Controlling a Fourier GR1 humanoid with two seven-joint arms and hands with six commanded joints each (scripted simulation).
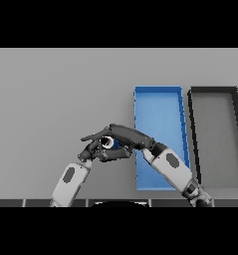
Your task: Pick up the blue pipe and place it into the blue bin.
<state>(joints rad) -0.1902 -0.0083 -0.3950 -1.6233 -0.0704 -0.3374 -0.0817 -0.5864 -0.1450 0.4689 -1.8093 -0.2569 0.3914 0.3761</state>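
Blue shows only as a sliver between dark fingers: the blue pipe, with its pale open end facing up, sits clamped in the right hand, whose fingers and thumb curl round it. That hand reaches in from the lower right, across the near right corner of the blue bin, so the pipe is just left of the bin's left wall, over bare grey worktop, not yet above the bin. Whether it is lifted clear of the worktop is hard to judge from this angle.

The left hand comes up from the lower edge and crowds right against the same spot, fingers bent towards the pipe; it seems to touch the right hand, though I cannot tell if it grips anything.

A black bin stands just right of the blue one, towards the worktop's right edge.

Risks from here: the two hands are tangled close, so a sideways carry could knock the pipe loose. A low carry could strike the bin's left wall. Overshooting would land the pipe in the black bin.
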